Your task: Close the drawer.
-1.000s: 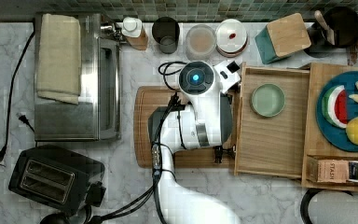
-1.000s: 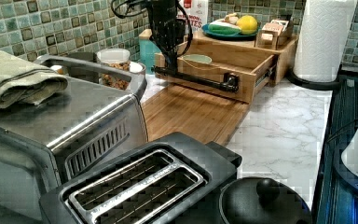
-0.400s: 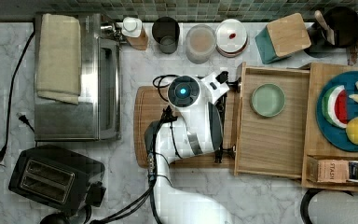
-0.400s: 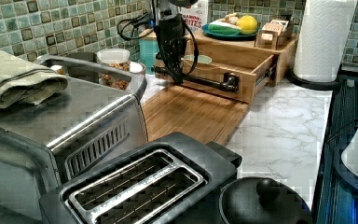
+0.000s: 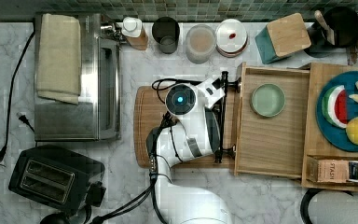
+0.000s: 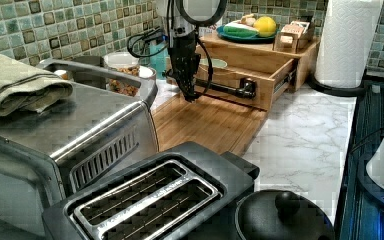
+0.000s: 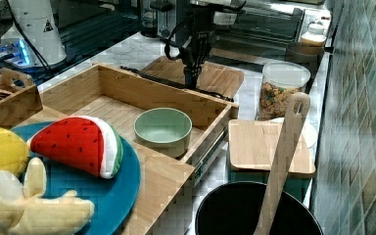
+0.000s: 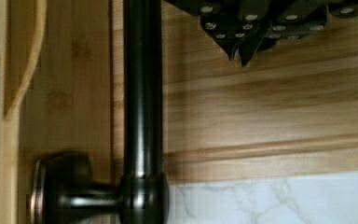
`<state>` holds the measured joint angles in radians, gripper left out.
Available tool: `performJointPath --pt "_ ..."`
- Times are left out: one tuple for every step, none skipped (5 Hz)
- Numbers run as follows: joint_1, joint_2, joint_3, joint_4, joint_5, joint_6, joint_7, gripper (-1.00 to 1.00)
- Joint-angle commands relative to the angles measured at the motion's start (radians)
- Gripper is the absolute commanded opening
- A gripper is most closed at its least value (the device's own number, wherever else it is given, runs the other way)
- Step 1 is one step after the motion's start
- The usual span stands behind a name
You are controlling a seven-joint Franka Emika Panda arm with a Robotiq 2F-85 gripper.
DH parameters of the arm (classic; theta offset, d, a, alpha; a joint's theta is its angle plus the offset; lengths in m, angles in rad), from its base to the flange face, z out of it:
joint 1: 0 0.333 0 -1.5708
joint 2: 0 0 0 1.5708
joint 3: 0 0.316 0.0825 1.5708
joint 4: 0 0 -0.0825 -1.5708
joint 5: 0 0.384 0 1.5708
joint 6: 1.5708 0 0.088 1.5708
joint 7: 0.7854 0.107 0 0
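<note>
The drawer point(image 5: 270, 140) is pulled out of the wooden box unit towards the top view's left, with a green bowl point(image 5: 267, 100) inside it. Its front wall point(image 6: 262, 95) carries a long dark bar handle point(image 6: 225, 89). My gripper point(image 6: 189, 92) points down over the cutting board point(image 6: 205, 122), just in front of that handle and apart from it. In the wrist view the fingertips point(image 8: 241, 55) meet with nothing between them, beside the handle point(image 8: 142, 93). In the right view the gripper point(image 7: 192, 81) hangs just beyond the drawer point(image 7: 112, 110).
A toaster oven point(image 5: 74, 79) with a folded towel and a black toaster point(image 5: 51, 179) stand on the top view's left. Jars point(image 5: 200, 42) line the back wall. A blue fruit plate point(image 5: 349, 116) rests on the box unit. A paper towel roll point(image 6: 350, 40) stands beside it.
The arm has swung towards the top view's left and lowered the gripper close to the cutting board, in front of the handle. The drawer has not moved.
</note>
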<state>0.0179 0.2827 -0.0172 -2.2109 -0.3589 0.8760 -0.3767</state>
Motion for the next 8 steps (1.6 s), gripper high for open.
performJointPath --pt "-0.052 -0.058 -0.035 -0.023 -0.054 0.020 -0.140 -1.00" --pt "-0.084 -0.057 -0.052 -0.020 -0.031 0.042 -0.214 -1.00" --pt "-0.124 -0.063 -0.070 -0.023 -0.008 0.054 -0.292 -1.00" --pt "-0.172 -0.066 -0.082 -0.006 0.028 0.038 -0.380 -1.00" --pt "-0.221 -0.059 -0.118 0.024 0.066 0.045 -0.471 -1.00" --pt "-0.299 -0.016 -0.129 0.085 0.157 0.060 -0.589 -1.00" --pt "-0.341 0.003 -0.157 0.153 0.166 0.020 -0.646 -1.00" --pt "-0.312 0.048 -0.258 0.204 0.202 0.039 -0.653 -1.00"
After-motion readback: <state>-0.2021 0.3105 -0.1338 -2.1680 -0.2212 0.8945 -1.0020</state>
